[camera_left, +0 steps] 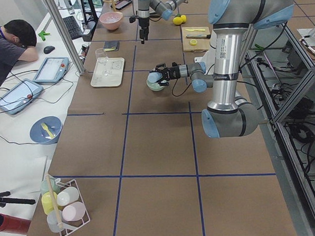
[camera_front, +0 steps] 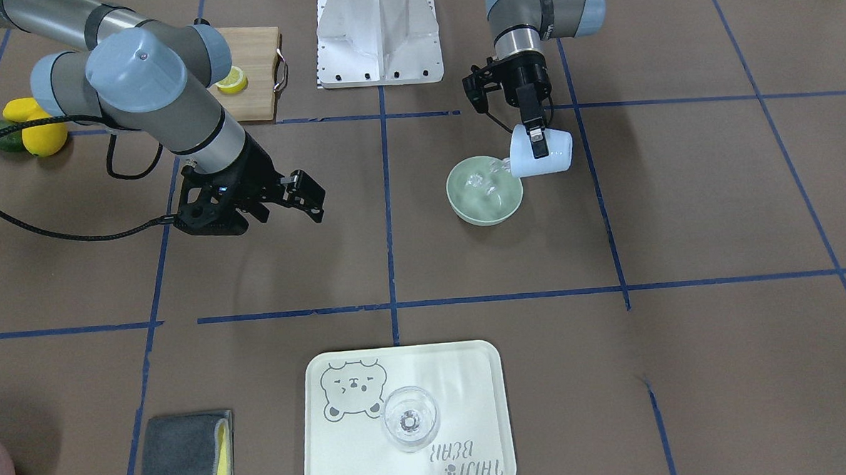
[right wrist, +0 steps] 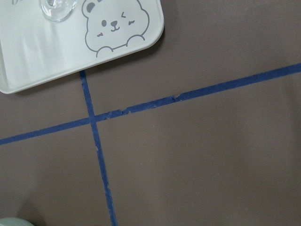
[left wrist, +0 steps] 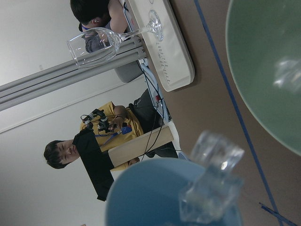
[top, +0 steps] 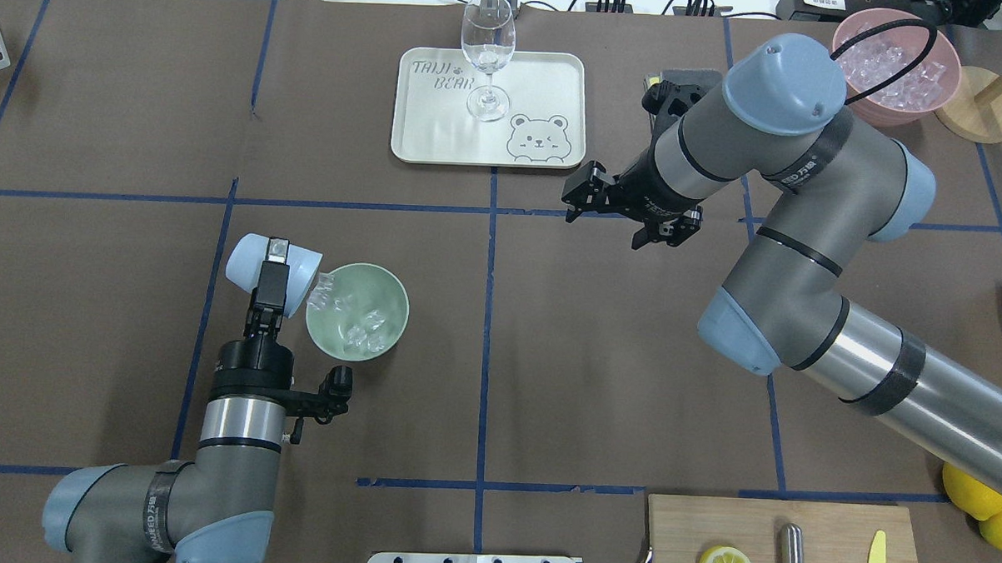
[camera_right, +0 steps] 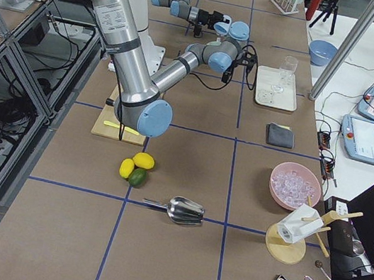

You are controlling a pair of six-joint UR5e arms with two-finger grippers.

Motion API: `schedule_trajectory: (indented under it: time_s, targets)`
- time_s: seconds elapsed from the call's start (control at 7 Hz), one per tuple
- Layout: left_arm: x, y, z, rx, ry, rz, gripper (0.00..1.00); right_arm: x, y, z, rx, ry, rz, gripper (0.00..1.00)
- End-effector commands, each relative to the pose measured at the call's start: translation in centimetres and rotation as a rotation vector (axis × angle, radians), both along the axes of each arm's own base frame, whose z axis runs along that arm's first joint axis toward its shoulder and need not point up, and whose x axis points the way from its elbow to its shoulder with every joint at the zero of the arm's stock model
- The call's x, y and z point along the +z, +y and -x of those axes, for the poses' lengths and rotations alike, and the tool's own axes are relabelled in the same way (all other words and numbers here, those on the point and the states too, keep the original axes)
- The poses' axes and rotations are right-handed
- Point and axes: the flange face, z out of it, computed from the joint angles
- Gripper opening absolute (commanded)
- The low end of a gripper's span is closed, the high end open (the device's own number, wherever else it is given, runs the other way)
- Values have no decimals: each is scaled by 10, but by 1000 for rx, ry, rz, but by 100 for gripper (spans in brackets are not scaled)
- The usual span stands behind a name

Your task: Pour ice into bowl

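Observation:
My left gripper (top: 273,267) is shut on a light blue cup (top: 252,260) and holds it tipped on its side, mouth over the rim of the pale sage-green bowl (top: 394,299). Clear ice chunks (top: 323,292) spill from the cup's mouth, and a few ice chunks (top: 364,333) lie in the bowl. In the left wrist view, ice cubes (left wrist: 212,186) sit at the lip of the cup (left wrist: 150,200) with the bowl (left wrist: 263,56) beyond. In the front-facing view the cup (camera_front: 558,153) is tilted over the bowl (camera_front: 480,215). My right gripper (top: 577,201) hovers open and empty over the table's middle.
A pale tray (top: 558,75) with a stemmed glass (top: 486,52) stands at the far middle. A pink container of ice (top: 896,66) is at far right. A cutting board (top: 834,539) with a lemon half, whole lemons (top: 973,491) and a grey cloth (camera_front: 183,458) lie at the edges.

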Motion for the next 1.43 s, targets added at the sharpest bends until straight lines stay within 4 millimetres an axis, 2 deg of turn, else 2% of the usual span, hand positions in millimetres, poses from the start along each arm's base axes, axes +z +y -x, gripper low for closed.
schedule_trajectory:
  time_s: [0.0, 0.57, 0.71, 0.86, 1.14, 1.29]
  targets:
    - [1, -1, 1, -3, -26, -4, 0, 5, 1, -1, 1, 4, 4, 100]
    - [-16, 0, 10, -1, 47, -10, 0, 1, 4, 7, 1, 7, -2, 100]
    - [-31, 1, 24, -3, 189, -24, 0, -1, 6, 13, -1, 6, 4, 100]
    - [-27, 2, 39, 2, 357, -38, 0, -7, 11, 21, -11, 0, 2, 100]
    - [2, 3, 65, -1, 463, -45, 0, -28, 11, 51, 7, 4, 5, 100]
    - [14, 5, 76, 38, 600, -21, 0, -37, 16, 64, 13, 1, 16, 100]
